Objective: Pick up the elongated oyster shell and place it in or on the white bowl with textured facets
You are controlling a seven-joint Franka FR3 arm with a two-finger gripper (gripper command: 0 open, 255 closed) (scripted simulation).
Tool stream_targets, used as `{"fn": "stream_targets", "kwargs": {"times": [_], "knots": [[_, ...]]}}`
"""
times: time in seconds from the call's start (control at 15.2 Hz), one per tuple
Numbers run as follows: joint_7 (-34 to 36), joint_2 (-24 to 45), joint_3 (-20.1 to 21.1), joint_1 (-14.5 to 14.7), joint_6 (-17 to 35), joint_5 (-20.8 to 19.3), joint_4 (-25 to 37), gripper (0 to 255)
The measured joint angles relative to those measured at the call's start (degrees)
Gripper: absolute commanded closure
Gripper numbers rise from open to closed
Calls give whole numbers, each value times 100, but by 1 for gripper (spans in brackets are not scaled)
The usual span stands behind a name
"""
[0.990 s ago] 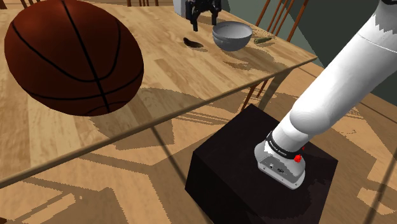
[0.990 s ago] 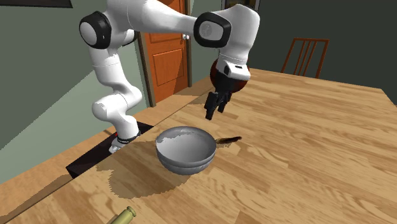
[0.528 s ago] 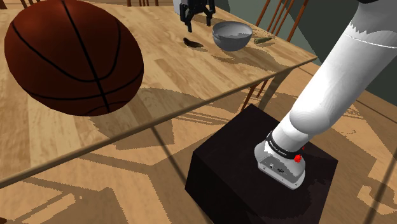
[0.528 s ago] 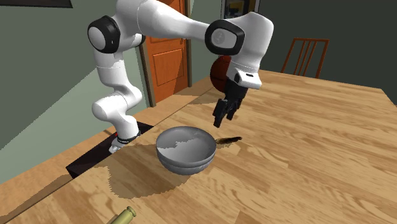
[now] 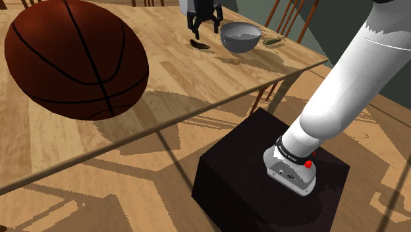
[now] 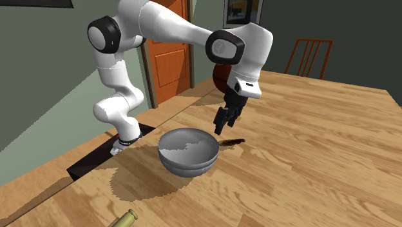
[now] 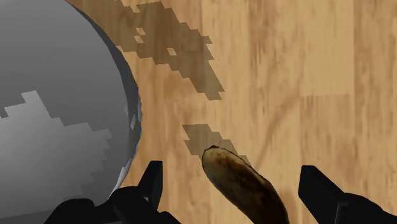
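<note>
On the wooden worktop (image 5: 178, 72), a large brown basketball (image 5: 76, 59) sat nearest the shoulder camera. The white arm (image 6: 161, 22) reached from the black stand (image 5: 263, 171) across to the far end. A grey bowl (image 6: 187, 151) stood upright there. The hand (image 6: 220, 128) hung above the worktop just beside the bowl, fingers (image 7: 153, 181) spread wide, gripping nothing. The elongated dark-brown oyster shell (image 7: 245, 188) lay flat on the worktop close by the bowl's rim, under the hand, between the two fingers and apart from each.
</note>
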Motion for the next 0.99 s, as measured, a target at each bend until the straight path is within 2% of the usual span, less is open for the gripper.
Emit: {"fn": "stream_targets", "kwargs": {"times": [0.13, 0.2, 0.79, 0.86, 0.92, 0.99], "knots": [[1, 1, 0, 0, 4, 0, -2, 0], [1, 1, 0, 0, 4, 0, -2, 255], [1, 1, 0, 0, 4, 0, -2, 255], [1, 1, 0, 0, 4, 0, -2, 0], [1, 1, 0, 0, 4, 0, -2, 0], [-294, -72, -23, -74, 247, 127, -157, 0]]}}
